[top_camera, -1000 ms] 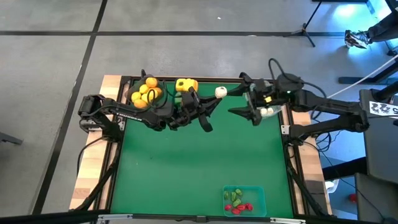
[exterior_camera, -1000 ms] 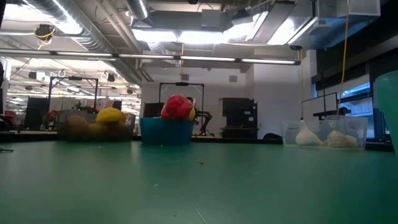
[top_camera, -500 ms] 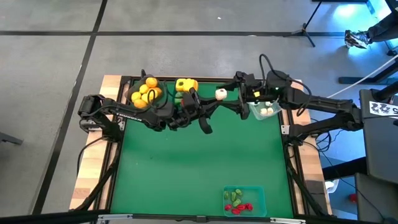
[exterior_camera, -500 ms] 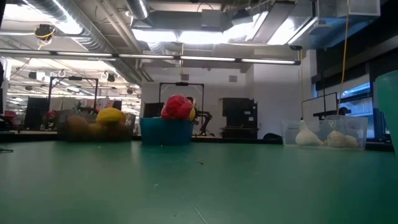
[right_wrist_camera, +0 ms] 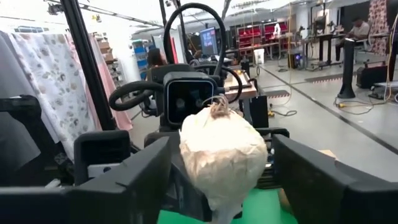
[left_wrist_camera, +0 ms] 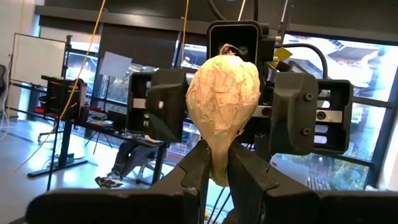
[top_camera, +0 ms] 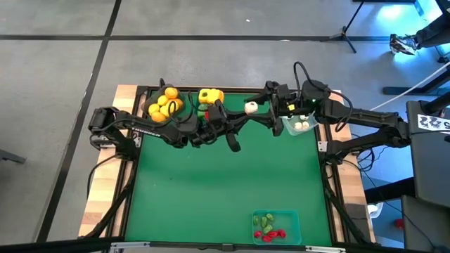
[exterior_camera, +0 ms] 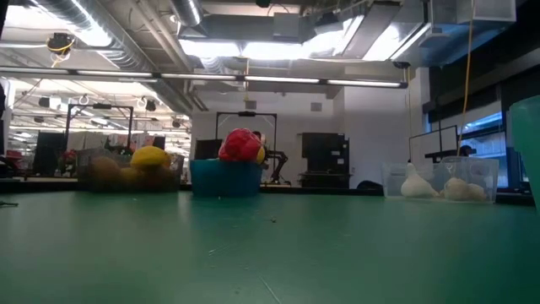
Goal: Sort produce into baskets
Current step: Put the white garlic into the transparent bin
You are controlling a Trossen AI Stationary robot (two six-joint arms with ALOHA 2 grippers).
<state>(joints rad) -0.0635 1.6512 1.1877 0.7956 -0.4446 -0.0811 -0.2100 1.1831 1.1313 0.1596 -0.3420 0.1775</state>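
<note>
High: left pincer [top_camera: 241, 114] grips garlic [top_camera: 249, 105] mid-air above bench [top_camera: 211, 183], right pincer [top_camera: 270, 111] facing it; left wrist: garlic clamped between fingers [left_wrist_camera: 198, 163]; right wrist: own fingers [right_wrist_camera: 134, 177] wide around it; handover risks dropping if released early.

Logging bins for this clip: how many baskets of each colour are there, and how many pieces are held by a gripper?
Dark grey basket: 1
Blue basket: 1
Clear basket: 1
Teal-green basket: 1
Garlic piece in left gripper: 1
Total: 4 baskets, 1 held piece
</note>
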